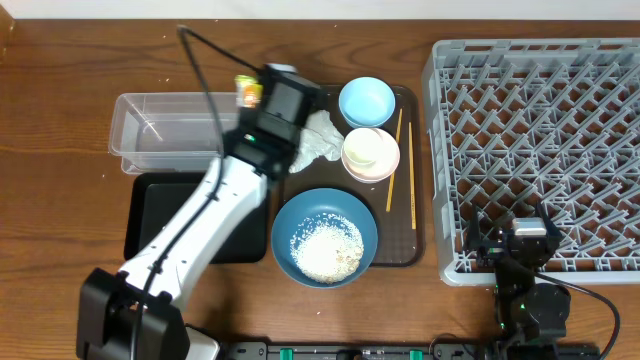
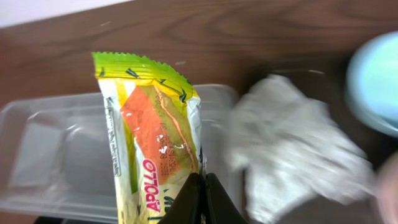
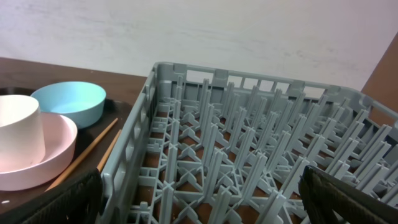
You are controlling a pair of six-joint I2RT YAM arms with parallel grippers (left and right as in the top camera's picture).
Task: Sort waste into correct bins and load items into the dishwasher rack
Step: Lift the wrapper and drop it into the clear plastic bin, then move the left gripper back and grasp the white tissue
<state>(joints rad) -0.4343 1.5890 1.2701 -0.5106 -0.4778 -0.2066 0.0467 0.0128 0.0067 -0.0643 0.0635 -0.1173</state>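
Note:
My left gripper (image 2: 202,196) is shut on the yellow-green snack wrapper (image 2: 152,130) and holds it in the air over the right end of the clear tub (image 2: 56,155). From overhead the wrapper (image 1: 248,92) shows at the tub's (image 1: 165,130) right end. The crumpled white tissue (image 1: 320,137) lies on the brown tray; it also shows in the left wrist view (image 2: 292,143). Rice (image 1: 326,250) fills the deep-blue bowl (image 1: 324,238). The light-blue bowl (image 1: 366,101) and the white cup (image 1: 365,148) inside the pink-rimmed bowl (image 1: 385,168) stand behind it. My right gripper (image 3: 202,199) is open over the grey rack (image 3: 249,149).
The black tray (image 1: 165,215) lies in front of the clear tub, partly under my left arm. Two chopsticks (image 1: 408,165) lie along the right side of the brown serving tray (image 1: 410,250). The rack (image 1: 540,140) fills the table's right side.

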